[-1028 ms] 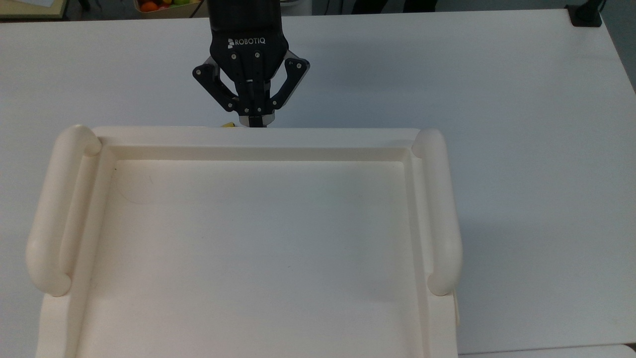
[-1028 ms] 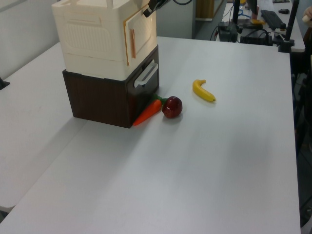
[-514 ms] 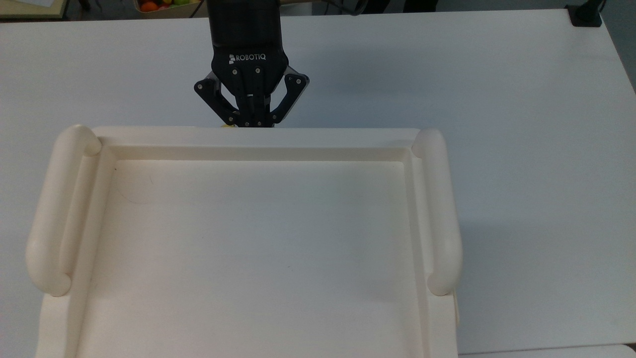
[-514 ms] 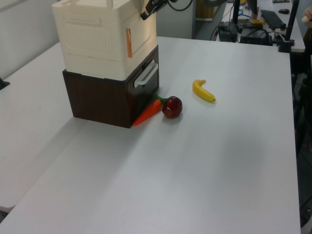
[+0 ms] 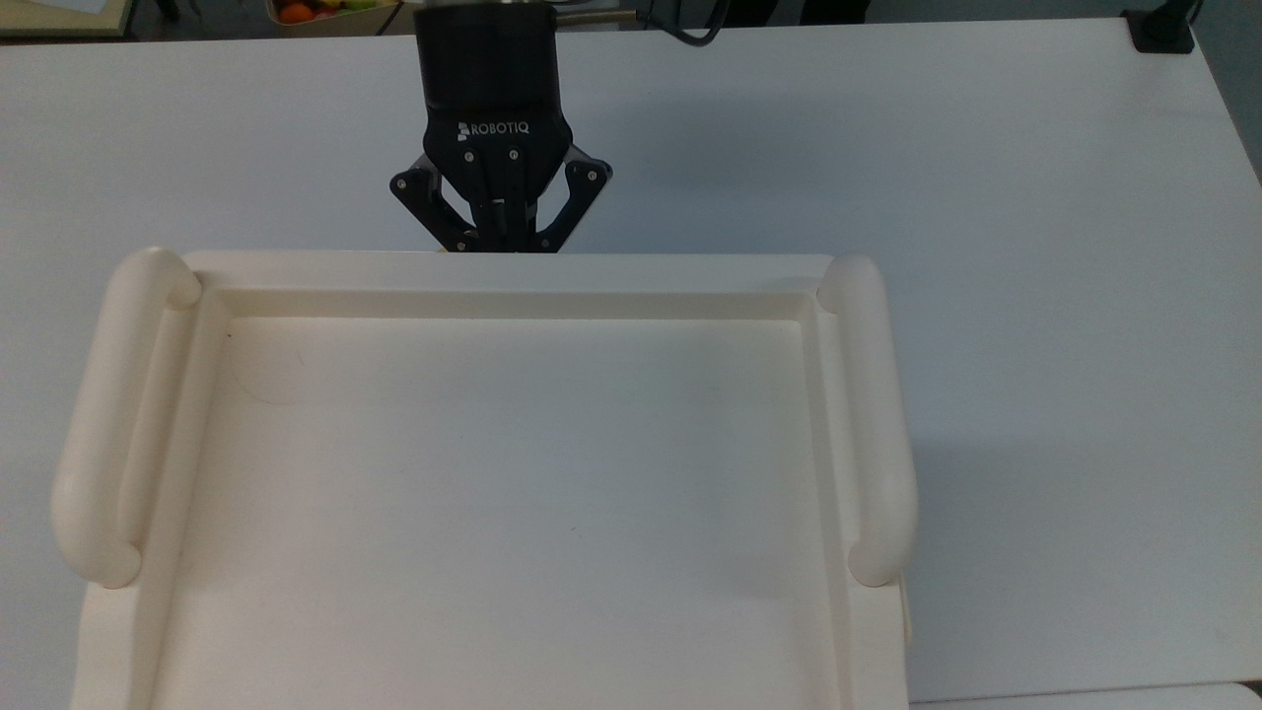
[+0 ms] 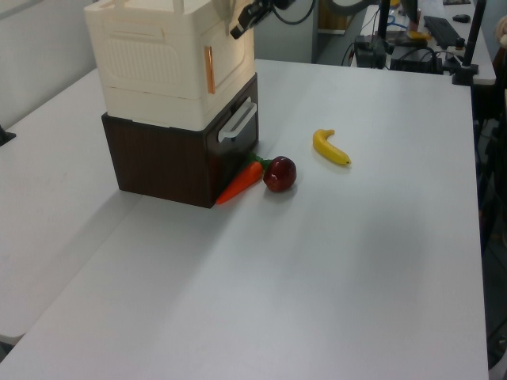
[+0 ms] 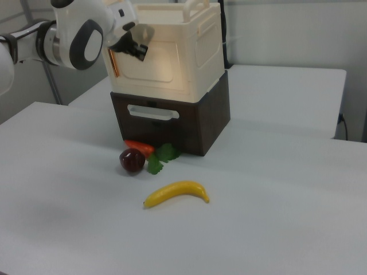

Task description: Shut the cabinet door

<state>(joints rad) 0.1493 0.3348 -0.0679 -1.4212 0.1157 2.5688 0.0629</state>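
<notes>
The cream cabinet (image 5: 513,493) shows its recessed top and two rounded rails in the top view. It sits on a dark brown base (image 6: 158,162). The cabinet door (image 6: 231,57) lies flush against the cabinet front, with an orange strip (image 6: 209,80) along one edge. In the right view the door (image 7: 152,66) looks flat against the front too. My gripper (image 5: 500,243) is shut, with its tips behind the cabinet's far rim. It stands close before the door's upper part (image 6: 237,32) (image 7: 137,50); I cannot tell whether it touches.
The brown base has a drawer with a white handle (image 6: 236,123). On the white table (image 6: 372,237) in front lie a carrot (image 6: 238,184), a dark red apple (image 6: 280,174) and a banana (image 6: 330,148). A black mount (image 5: 1161,30) sits at the table's far right corner.
The door swung from slightly ajar to flush with the cabinet front. My gripper, still shut, moved down along the door's face.
</notes>
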